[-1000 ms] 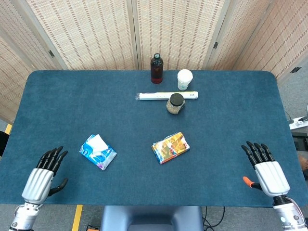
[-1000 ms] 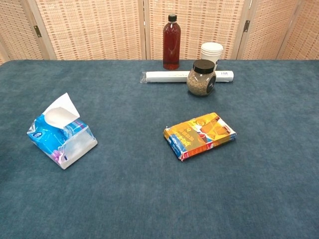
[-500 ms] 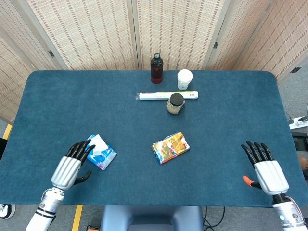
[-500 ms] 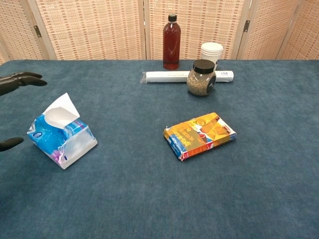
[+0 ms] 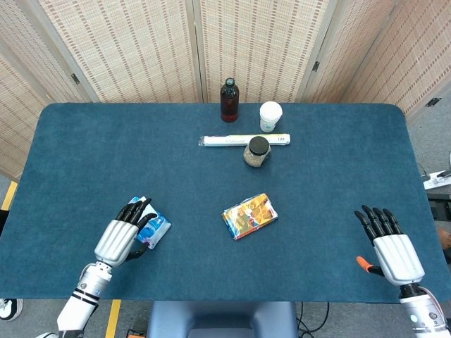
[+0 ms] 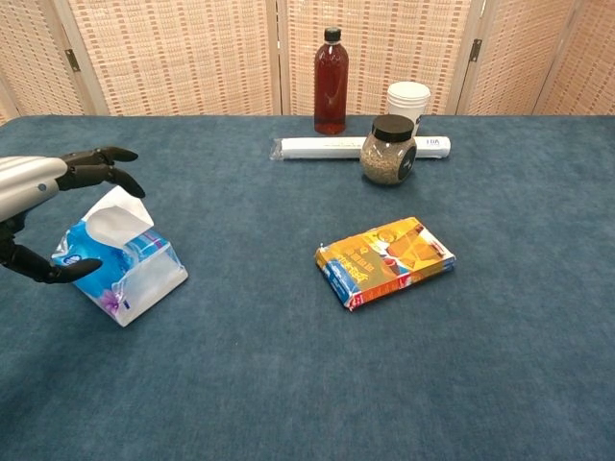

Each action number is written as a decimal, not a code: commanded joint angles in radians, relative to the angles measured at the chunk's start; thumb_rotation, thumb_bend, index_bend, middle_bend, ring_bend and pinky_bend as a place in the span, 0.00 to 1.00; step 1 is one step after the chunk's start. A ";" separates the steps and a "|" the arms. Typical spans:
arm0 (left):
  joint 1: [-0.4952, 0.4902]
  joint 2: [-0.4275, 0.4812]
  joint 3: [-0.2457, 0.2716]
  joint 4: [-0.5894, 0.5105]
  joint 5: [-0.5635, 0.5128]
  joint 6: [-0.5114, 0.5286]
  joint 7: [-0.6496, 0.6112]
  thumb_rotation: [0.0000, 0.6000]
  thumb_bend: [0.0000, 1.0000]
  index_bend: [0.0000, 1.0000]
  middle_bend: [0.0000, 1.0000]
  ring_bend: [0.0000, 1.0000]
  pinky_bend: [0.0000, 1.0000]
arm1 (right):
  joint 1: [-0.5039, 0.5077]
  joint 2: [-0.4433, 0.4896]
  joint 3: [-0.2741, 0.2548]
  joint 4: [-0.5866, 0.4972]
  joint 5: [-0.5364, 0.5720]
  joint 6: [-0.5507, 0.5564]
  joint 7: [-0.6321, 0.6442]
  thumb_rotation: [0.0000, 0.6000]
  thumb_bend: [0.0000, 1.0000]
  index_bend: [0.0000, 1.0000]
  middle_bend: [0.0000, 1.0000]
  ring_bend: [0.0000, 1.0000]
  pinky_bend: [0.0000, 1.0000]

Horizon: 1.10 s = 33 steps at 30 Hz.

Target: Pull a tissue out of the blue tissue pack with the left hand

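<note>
The blue tissue pack [image 6: 123,271] lies at the table's front left with a white tissue [image 6: 115,215] sticking up from its slot. My left hand [image 6: 43,206] hovers over the pack, fingers spread above the tissue and thumb low beside the pack's near end; it holds nothing. From the head view the left hand [image 5: 125,238] covers most of the blue tissue pack [image 5: 158,227]. My right hand [image 5: 392,249] hovers open near the table's front right edge, far from the pack.
An orange snack packet [image 6: 384,259] lies mid-table. At the back stand a dark red bottle [image 6: 331,83], a white paper cup [image 6: 408,100], a lidded jar [image 6: 389,151] and a white roll lying flat [image 6: 322,148]. The right hand's thumb has an orange tip.
My left hand has moved forward and right from the table's front left edge until it is over the tissue pack. The right hand has stayed put.
</note>
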 commanded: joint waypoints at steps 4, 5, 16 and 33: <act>-0.024 -0.019 -0.011 0.003 -0.040 -0.008 0.032 1.00 0.41 0.28 0.00 0.00 0.15 | -0.001 -0.005 -0.003 0.000 -0.003 0.001 -0.010 1.00 0.11 0.00 0.00 0.00 0.00; -0.029 -0.022 -0.014 0.006 -0.049 -0.013 0.036 1.00 0.41 0.28 0.00 0.00 0.16 | -0.001 -0.005 -0.003 0.000 -0.003 0.001 -0.010 1.00 0.11 0.00 0.00 0.00 0.00; -0.073 -0.062 -0.019 0.062 -0.124 -0.042 0.081 1.00 0.47 0.32 0.00 0.00 0.17 | 0.002 -0.003 -0.003 0.000 0.002 -0.005 -0.005 1.00 0.11 0.00 0.00 0.00 0.00; -0.093 -0.084 -0.024 0.144 -0.174 0.000 0.122 1.00 0.55 0.34 0.00 0.02 0.19 | 0.006 -0.003 -0.006 0.000 0.006 -0.014 -0.005 1.00 0.11 0.00 0.00 0.00 0.00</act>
